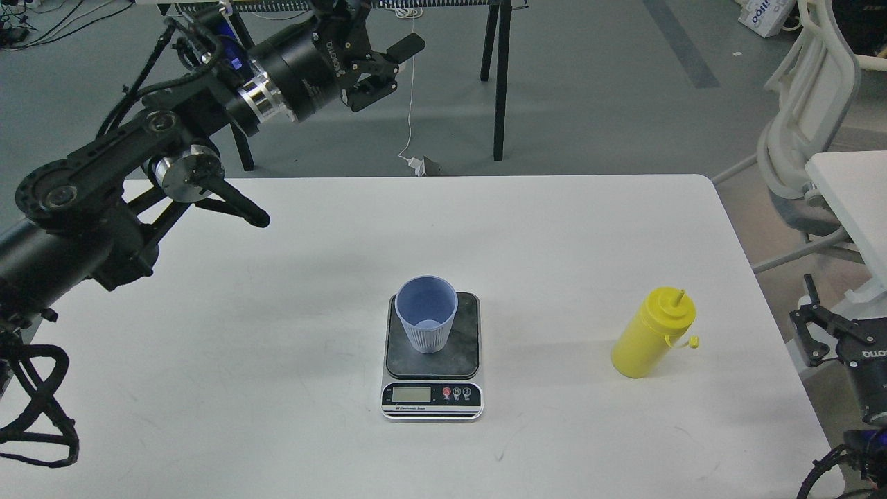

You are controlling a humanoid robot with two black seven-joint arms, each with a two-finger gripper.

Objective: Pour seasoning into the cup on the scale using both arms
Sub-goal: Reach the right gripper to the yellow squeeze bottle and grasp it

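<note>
The light-blue ribbed cup [426, 320] stands upright and empty on the dark platform of the scale [466, 350], whose silver front strip with the display faces me. The yellow squeeze bottle of seasoning [650, 338] stands upright on the table to the right, nozzle up, with its small cap hanging at its side. My left gripper [387, 69] is open and empty, raised high above the table's far edge, well up and left of the cup. My right gripper [806, 326] is open and empty just off the table's right edge, to the right of the bottle.
The white table [277, 388] carries only the scale, the cup and the bottle. A white chair [804, 125] and a second white tabletop [849, 187] stand at the right. Black trestle legs [500, 83] stand on the floor behind.
</note>
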